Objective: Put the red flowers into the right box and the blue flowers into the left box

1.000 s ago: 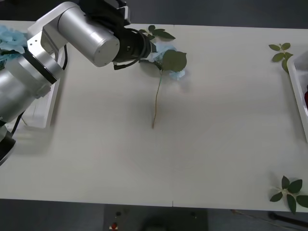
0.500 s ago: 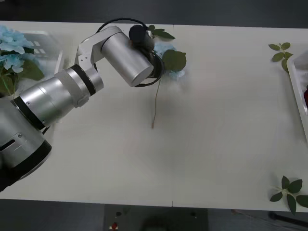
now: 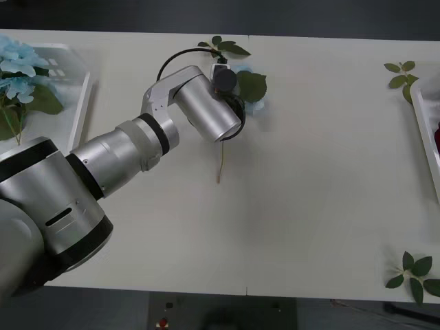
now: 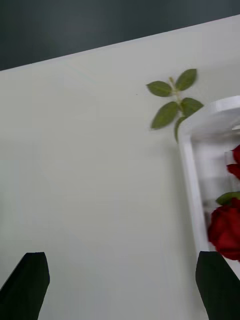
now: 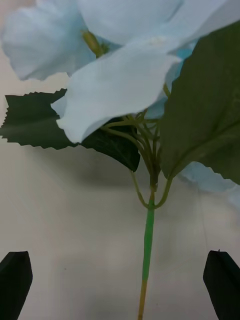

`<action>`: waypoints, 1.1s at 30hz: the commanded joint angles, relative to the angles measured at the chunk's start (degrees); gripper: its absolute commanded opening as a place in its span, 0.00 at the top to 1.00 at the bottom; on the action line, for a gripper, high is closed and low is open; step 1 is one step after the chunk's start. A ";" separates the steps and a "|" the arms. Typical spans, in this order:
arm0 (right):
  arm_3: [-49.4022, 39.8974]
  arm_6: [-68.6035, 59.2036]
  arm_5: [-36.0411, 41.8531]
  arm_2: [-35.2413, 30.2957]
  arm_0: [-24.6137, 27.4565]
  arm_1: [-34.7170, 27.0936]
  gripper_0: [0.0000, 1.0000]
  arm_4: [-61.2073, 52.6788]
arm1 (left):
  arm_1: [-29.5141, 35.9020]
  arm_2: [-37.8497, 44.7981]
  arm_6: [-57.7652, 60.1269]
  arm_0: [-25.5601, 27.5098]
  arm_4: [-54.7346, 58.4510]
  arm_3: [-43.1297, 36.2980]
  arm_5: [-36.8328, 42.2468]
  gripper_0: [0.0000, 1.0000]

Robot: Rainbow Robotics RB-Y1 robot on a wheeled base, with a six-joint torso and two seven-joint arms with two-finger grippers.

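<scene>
Swinging in from the frame's upper left, the left gripper (image 5: 120, 285) now hovers fingers spread over a blue flower (image 3: 249, 88) lying top-centre on the table (image 3: 309, 172). A grasp on its stem (image 5: 148, 240) looks imminent, then the left box (image 3: 77, 103).

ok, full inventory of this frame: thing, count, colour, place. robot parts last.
blue flower on the table: one, pale blue with green leaves and a long stem, far centre of the table, under the left gripper.
blue flowers in the left box: a cluster, pale blue with green leaves, count unclear.
left box: one, white, far left of the table.
red flowers: at least two deep-red blooms, inside the right box.
right box: one, white, right table edge.
leaf sprigs: three, green, far right, near right corner, far centre.
table: one, off-white.
left gripper: black fingers open, straddling the blue flower's stem.
right gripper: black fingers open, above bare table beside the right box.
</scene>
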 commanded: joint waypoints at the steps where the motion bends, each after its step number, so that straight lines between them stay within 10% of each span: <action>1: -2.75 1.03 3.73 -0.81 -1.44 1.22 0.14 -4.31 | -1.20 0.24 2.13 -2.28 -1.84 0.39 -0.48 0.00; 28: -8.12 28.98 13.66 -0.81 -0.13 12.12 0.14 -18.90 | -2.26 -4.16 3.09 -2.19 -6.85 10.50 -7.51 0.00; 32: -8.12 39.88 12.08 -0.81 0.84 12.03 0.14 -19.34 | -2.26 -4.16 3.27 -2.19 -6.76 9.97 -7.51 1.00; 33: -8.12 42.78 11.82 -0.81 1.19 12.03 0.15 -19.25 | -2.26 -4.16 3.18 -2.19 -6.76 10.06 -7.51 1.00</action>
